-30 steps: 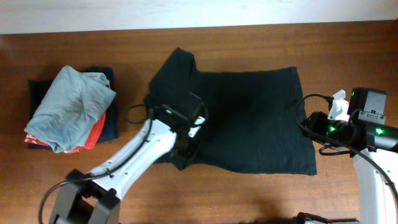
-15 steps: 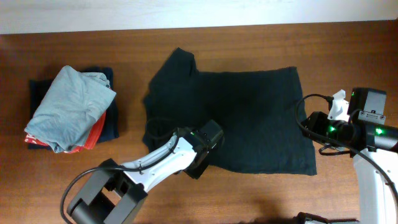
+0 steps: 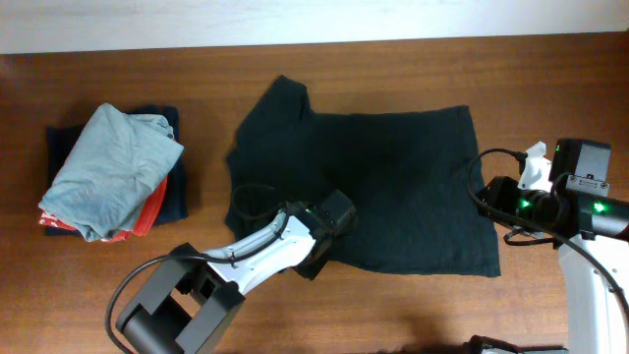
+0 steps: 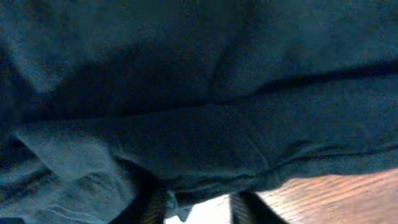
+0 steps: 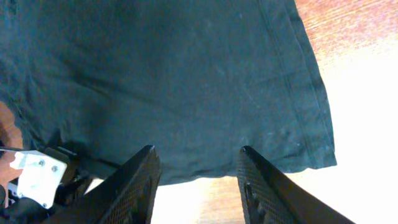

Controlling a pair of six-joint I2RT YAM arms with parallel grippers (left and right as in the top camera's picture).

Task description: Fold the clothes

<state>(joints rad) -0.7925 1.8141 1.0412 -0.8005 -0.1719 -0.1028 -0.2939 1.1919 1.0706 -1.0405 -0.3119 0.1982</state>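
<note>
We find a brown wooden desk (image 3: pixel 393 59) carrying all items.

The black T-shirt (image 3: pixel 393 187) lies spread flat at the middle of the desk. One short sleeve (image 3: pixel 283 98) points to the far left, and the straight hem lies along the right side. Its near-left part is hidden under the left arm.

At the left of the desk, well apart from the T-shirt, stands a pile of garments. A crumpled light grey-blue garment (image 3: pixel 113 167) lies on top. An orange-red one (image 3: pixel 147 214) and a navy one (image 3: pixel 175 192) lie beneath it.

The left arm (image 3: pixel 256 251) reaches from the near edge to the near-left border of the T-shirt. The right arm (image 3: pixel 580 197) stands at the right edge of the desk, just beside the hem.

The left end effector (image 4: pixel 196 202) sits at the fabric's edge. A fold of cloth drapes over its fingers (image 4: pixel 149 202), which stand slightly apart. We cannot tell whether it grips the cloth.

The right end effector (image 5: pixel 196 152) hangs over the hem corner with its jaws apart and nothing between them.
</note>
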